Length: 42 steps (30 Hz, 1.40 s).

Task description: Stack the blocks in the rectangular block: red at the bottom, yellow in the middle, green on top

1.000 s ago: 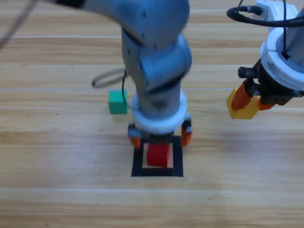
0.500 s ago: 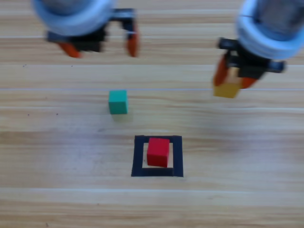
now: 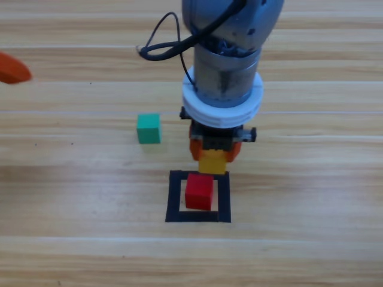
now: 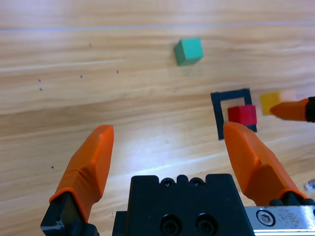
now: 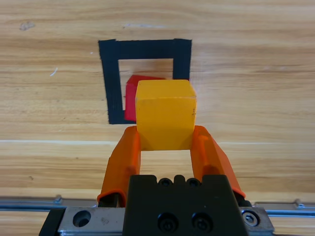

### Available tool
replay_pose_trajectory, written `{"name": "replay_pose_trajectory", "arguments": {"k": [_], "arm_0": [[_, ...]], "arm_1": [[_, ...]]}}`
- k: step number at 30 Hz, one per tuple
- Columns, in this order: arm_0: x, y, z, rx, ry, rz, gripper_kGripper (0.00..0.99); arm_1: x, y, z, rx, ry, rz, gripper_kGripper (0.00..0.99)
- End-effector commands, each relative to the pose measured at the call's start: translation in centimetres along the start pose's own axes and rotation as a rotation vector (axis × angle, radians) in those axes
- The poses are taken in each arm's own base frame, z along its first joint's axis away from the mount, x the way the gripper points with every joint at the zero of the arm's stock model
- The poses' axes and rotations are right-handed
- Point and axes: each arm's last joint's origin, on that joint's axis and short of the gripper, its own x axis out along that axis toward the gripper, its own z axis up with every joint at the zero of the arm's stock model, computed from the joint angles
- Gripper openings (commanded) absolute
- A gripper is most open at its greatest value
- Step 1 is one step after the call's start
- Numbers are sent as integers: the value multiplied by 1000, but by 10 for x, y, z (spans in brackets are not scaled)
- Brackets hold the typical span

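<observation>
1. The right gripper (image 5: pixel 166 137) clamps the yellow cube (image 5: pixel 165 114) by two opposite sides, just far of the red cube (image 3: pixel 198 191).
2. The red cube sits inside the tape square (image 3: pixel 173 200); the green cube (image 3: pixel 148 128) lies far-left.
3. The left gripper (image 4: pixel 172 152) waits at the left edge, jaws spread.
4. The cubes look light, stiff and matte; flat opposite faces give the best hold.

Looks like robot lab: bare wooden table (image 3: pixel 72 251) w/ black tape square (image 3: pixel 174 197).

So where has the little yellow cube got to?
The small matte yellow cube sits clamped in the right end effector, mid-table in the high view, just beyond the red cube inside the black tape square.
</observation>
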Motion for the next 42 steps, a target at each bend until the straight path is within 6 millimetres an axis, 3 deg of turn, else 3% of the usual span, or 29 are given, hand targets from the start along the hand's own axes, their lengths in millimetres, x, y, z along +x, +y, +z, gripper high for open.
{"name": "replay_pose_trajectory", "arguments": {"k": [1,9,17,25,42], "arm_0": [[10,10,-11,14,53,21,948],[6,9,-17,67,88,-38,950],[7,10,-21,69,97,-51,950],[16,11,-25,67,106,-54,950],[15,10,-24,62,99,-66,948]], "arm_1": [[34,22,-19,-18,54,-41,0],[54,32,-18,1,68,-49,0],[62,34,-18,14,73,-60,0],[65,35,-18,13,76,-62,0],[64,34,-18,13,82,-71,0]]}}
